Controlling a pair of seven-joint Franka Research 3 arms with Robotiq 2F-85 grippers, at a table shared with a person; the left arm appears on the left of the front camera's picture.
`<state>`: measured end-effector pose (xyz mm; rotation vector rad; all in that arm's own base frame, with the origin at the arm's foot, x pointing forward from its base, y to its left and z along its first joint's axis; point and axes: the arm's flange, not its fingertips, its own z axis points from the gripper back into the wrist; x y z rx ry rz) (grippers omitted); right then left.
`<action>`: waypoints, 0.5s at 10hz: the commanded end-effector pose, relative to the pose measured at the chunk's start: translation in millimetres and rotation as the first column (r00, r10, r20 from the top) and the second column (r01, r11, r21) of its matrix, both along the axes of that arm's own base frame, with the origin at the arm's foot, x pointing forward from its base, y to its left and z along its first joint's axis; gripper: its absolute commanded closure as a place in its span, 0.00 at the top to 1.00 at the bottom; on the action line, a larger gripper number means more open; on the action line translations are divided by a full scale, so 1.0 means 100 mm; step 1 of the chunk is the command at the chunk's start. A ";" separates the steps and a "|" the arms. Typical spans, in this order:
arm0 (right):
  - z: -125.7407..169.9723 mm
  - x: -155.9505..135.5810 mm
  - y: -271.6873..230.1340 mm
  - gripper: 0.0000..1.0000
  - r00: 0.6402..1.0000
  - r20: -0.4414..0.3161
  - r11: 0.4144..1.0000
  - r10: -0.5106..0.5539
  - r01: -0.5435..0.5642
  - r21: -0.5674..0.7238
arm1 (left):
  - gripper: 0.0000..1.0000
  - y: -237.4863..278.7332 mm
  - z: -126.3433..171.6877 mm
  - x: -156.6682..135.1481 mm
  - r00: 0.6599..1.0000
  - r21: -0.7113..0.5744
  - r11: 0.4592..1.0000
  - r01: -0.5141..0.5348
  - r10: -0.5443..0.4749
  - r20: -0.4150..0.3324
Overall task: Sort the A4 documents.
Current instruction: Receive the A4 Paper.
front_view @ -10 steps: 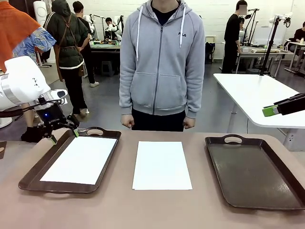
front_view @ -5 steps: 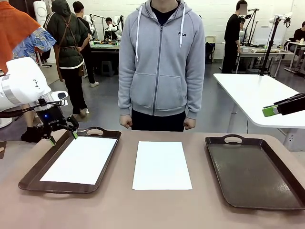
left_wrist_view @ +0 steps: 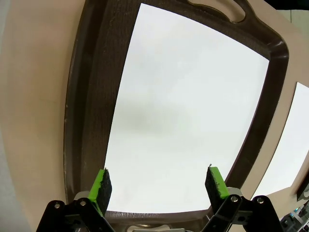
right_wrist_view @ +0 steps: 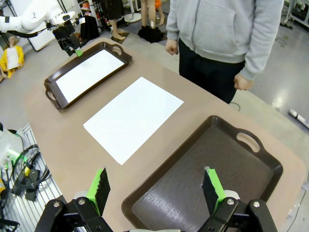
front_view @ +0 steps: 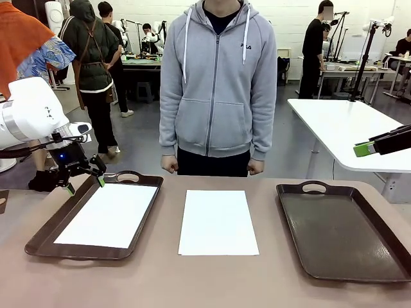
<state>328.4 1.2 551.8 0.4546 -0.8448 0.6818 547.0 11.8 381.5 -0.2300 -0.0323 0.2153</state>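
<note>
Brown counter [front_view: 160, 282], matte, rounded edge. Three things lie in a row on it. Middle sheet [front_view: 217, 221] lies flat at centre, with bare counter on all sides. Left tray [front_view: 40, 239] is at 9 o'clock of it, dark brown, with handles. Tray sheet [front_view: 109, 215] lies flat inside and covers most of the bottom. Right tray [front_view: 347, 237] is at 3 o'clock, same kind, its textured bottom bare.

Left hand [front_view: 85, 185] hangs above the left tray's 11 o'clock corner, fingers spread, clear of the tray sheet. Right hand [right_wrist_view: 155, 187] is high above the right tray's near end, fingers spread, gripping no sheet.

Person [front_view: 217, 83] in a grey hoodie stands at the counter's 12 o'clock edge, fists [front_view: 170, 163] closed at the sides, off the counter.

Room: grey floor [front_view: 141, 141], white table [front_view: 347, 125] at 2 o'clock. Workbenches and other people stand along the back, at 10 and 1 o'clock.
</note>
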 end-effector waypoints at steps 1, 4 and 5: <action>-0.02 0.01 0.01 1.00 1.000 -0.002 1.000 0.012 -0.012 0.011 | 1.00 0.00 0.01 -0.01 1.000 0.011 1.000 0.008 -0.008 -0.007; -0.02 0.01 0.01 1.00 1.000 -0.002 1.000 0.012 -0.012 0.011 | 1.00 -0.23 0.15 0.01 0.997 0.004 0.999 0.045 -0.045 0.056; -0.02 0.01 0.01 1.00 1.000 -0.002 1.000 0.012 -0.012 0.011 | 1.00 -0.33 0.42 -0.17 0.988 0.041 0.999 0.027 -0.032 0.149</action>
